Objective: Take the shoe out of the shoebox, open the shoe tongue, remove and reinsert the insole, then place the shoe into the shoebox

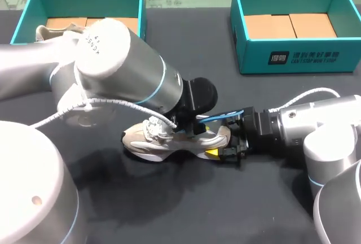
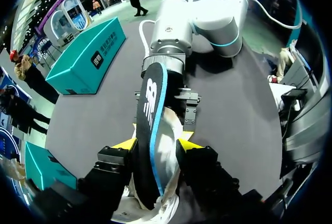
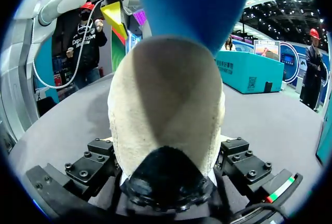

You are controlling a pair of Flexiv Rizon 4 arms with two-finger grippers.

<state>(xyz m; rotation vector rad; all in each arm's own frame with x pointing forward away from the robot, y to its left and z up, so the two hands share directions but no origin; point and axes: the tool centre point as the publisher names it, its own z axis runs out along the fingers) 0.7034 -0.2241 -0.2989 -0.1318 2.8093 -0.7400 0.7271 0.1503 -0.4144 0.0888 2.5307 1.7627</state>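
The shoe (image 1: 163,142) lies on its sole mid-desk (image 1: 169,210), heel clamped in the right claw (image 1: 224,148), while the left claw (image 2: 157,144) pinches the blue-edged insole (image 2: 150,105) rising from its opening.

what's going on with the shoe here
The shoe lies on the table. The right gripper clamps its heel. The left gripper pinches the insole, which stands partly out of the shoe's opening. Whether the insole is coming out or going back in cannot be told from this moment.
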